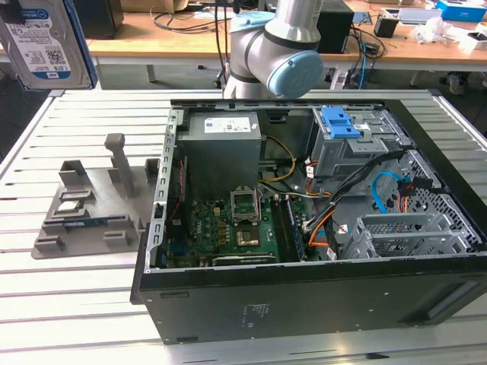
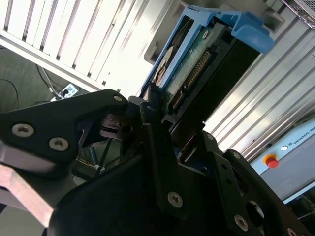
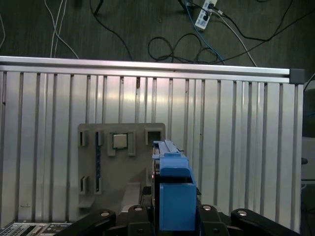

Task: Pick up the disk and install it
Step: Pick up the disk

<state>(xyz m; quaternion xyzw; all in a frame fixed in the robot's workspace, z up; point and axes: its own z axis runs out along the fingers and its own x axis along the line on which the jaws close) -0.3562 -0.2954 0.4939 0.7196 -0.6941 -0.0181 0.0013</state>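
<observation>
Gripper [image 2: 174, 123] jaws clamp the disk [image 2: 206, 54] by its blue frame, apparently clear above the slatted table [image 3: 236, 147] and the grey holder tray [image 3: 123, 172] with a chip [image 3: 119, 141].

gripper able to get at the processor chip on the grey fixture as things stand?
Probably not. The gripper is shut on the disk, so its jaws are occupied. The processor chip itself lies uncovered on the grey fixture, with nothing over it in the first wrist view.
</observation>
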